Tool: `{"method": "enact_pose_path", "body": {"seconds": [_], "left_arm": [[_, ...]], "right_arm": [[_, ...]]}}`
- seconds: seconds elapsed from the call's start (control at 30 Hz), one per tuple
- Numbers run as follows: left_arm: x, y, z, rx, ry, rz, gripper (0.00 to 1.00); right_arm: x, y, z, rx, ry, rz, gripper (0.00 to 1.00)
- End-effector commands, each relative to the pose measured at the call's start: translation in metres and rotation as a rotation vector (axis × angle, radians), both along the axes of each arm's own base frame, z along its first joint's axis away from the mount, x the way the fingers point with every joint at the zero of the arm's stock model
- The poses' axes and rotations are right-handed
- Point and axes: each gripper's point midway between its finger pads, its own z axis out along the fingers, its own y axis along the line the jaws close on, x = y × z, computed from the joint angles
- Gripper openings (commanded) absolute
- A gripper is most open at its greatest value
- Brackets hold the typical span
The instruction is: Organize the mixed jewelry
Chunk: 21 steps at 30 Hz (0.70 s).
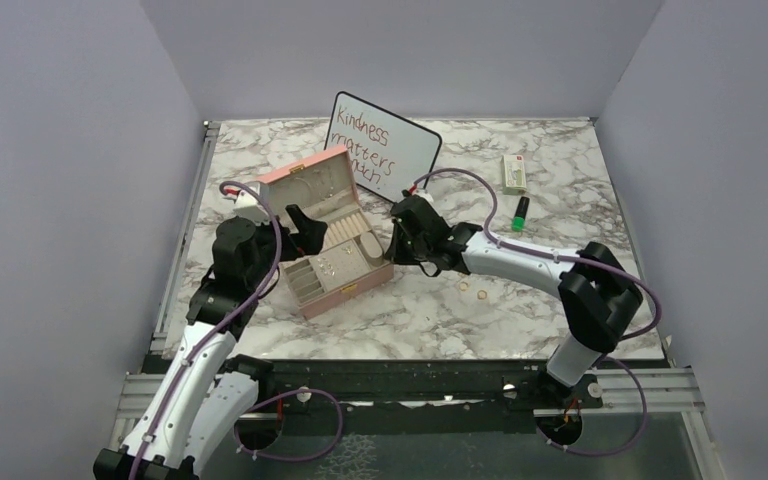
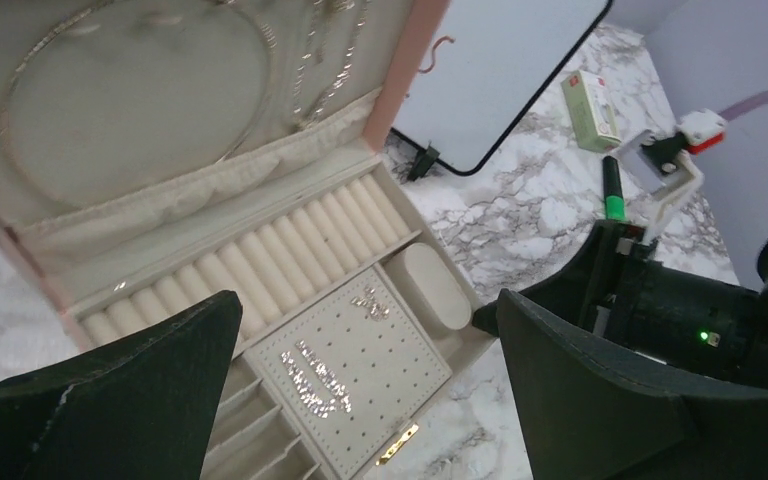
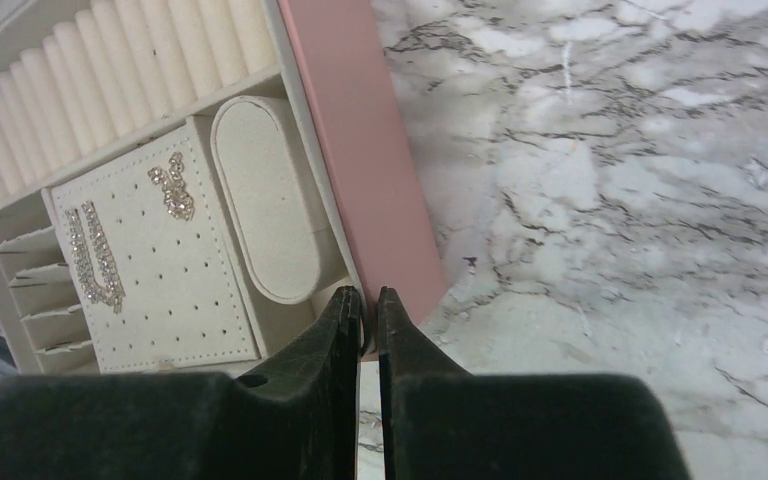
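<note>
The pink jewelry box [image 1: 332, 290] lies open on the marble table, its pink wall [image 3: 360, 160] showing in the right wrist view. Sparkly earring pieces [image 2: 310, 380] sit pinned on its perforated pad [image 3: 185, 290]. Two tiny gold rings [image 1: 464, 286] lie on the table right of the box. My left gripper [image 2: 367, 305] hangs wide open above the tray, holding nothing. My right gripper [image 3: 368, 292] is at the box's right corner [image 1: 397, 252]. Its fingers are closed to a thin slit.
A whiteboard [image 1: 385, 150] with handwriting stands behind the box. A white-green packet [image 1: 513, 172] and a green marker [image 1: 521, 212] lie at the back right. The box lid [image 2: 130, 110] leans back, with necklaces hanging in it. Grey walls enclose the table.
</note>
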Motion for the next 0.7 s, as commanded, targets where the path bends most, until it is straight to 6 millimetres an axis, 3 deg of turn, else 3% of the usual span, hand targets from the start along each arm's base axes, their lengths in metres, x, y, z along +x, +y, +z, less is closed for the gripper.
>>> {"method": "enact_pose_path", "body": {"seconds": [0.0,0.1,0.23,0.3,0.5,0.67], "left_arm": [[-0.012,0.028,-0.019,-0.076,0.211,0.227,0.99],[-0.032,0.047,-0.050,-0.092,0.358,0.364,0.99],[-0.044,0.052,-0.081,-0.134,0.441,0.438,0.99],[-0.042,0.046,-0.090,-0.155,0.444,0.416,0.99],[-0.020,0.009,-0.091,-0.219,0.382,0.218,0.98],[-0.010,0.014,-0.106,-0.211,0.416,0.273,0.94]], "right_arm": [[-0.011,-0.071,-0.032,-0.225,0.043,-0.155,0.12],[-0.018,-0.079,-0.034,-0.220,0.056,-0.176,0.11],[-0.026,-0.084,-0.036,-0.212,0.072,-0.177,0.11],[-0.027,-0.084,-0.035,-0.207,0.073,-0.176,0.11],[-0.032,-0.091,-0.034,-0.206,0.076,-0.183,0.11],[-0.039,-0.096,-0.035,-0.188,0.088,-0.187,0.11]]}}
